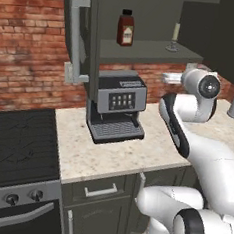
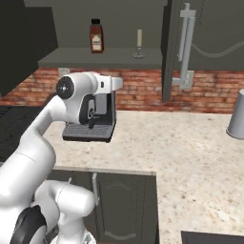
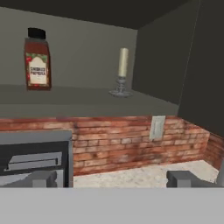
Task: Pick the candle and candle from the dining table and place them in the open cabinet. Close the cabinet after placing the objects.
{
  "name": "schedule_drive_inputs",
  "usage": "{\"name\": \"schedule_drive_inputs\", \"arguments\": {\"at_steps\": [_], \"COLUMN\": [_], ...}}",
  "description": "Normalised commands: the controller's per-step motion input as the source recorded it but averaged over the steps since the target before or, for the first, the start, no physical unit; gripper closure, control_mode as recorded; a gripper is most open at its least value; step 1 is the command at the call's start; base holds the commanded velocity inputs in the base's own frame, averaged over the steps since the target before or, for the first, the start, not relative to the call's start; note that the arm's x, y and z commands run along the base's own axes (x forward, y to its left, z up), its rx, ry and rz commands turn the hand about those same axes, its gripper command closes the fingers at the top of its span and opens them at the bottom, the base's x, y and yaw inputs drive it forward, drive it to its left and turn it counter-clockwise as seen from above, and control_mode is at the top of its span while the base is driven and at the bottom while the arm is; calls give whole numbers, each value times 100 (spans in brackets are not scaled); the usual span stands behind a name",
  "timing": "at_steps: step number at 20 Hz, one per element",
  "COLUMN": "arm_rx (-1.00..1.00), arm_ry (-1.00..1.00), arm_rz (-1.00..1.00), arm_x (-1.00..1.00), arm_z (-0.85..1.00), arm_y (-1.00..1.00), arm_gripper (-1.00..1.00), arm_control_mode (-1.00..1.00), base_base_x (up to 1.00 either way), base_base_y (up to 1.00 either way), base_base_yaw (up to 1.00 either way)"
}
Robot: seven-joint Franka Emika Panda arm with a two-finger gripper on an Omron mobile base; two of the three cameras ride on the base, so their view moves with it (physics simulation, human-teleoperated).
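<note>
We're holding the pincer (image 3: pixel 111 179) wide, empty, below the cabinet shelf (image 3: pixel 78 103). Stick candle (image 3: pixel 123 70) is standing upright there near the spice jar (image 3: pixel 36 59); light, brittle, top-heavy; best gripped mid-stick.

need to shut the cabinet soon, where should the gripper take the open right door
By the long vertical silver bar handle on the right door, which stands swung out toward the room. Come level from the front with the open gripper, jaws either side of the bar, near mid-height.
</note>
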Motion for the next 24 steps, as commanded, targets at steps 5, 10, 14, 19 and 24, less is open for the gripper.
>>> {"name": "schedule_drive_inputs", "arguments": {"at_steps": [5,10,14,19,24], "arm_rx": [14,13,4,1,1], "arm_ry": [16,19,15,13,13], "arm_rz": [-4,-2,0,0,0], "arm_x": [-25,-27,-47,-40,-34], "arm_z": [-46,-57,-62,-66,-86], "arm_y": [17,19,26,18,15], "arm_gripper": [-100,-100,-100,-100,-100], "arm_control_mode": [-100,-100,-100,-100,-100], "base_base_x": [0,0,0,0,0], "base_base_y": [0,0,0,0,0], "base_base_yaw": [0,0,0,0,0]}}
